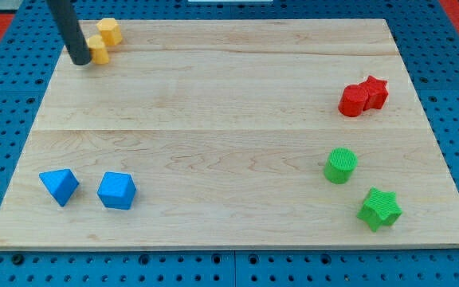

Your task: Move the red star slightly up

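My tip (80, 60) is sitting at the view's top left, touching 1 yellow block (98, 49), far from the red star (375, 92); no claw is showing.

A pale wooden tabletop (229, 119) lies in even light. Around it on every side runs a blue pegboard surface (453, 96), dotted with holes.

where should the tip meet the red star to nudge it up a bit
Push on the red star at its lower edge, coming from the view's bottom. Its left side touches the other red block, so a sideways approach would disturb both. My tip sits at the view's top left beside the yellow blocks, so I'd travel across first.
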You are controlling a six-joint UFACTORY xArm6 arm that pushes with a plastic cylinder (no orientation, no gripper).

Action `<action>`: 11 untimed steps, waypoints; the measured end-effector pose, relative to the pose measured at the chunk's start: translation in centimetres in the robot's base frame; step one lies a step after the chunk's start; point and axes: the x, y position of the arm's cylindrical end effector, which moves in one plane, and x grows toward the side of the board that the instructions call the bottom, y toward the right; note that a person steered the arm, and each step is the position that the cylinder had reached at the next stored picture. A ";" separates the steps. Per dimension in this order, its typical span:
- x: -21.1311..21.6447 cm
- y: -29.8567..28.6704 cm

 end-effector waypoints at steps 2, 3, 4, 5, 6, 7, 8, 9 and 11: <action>-0.4 3.7; -2.5 3.7; -3.6 3.8; -2.4 5.5; -1.1 6.8; 0.6 7.0; 4.4 11.9; 10.3 18.8; 12.3 31.4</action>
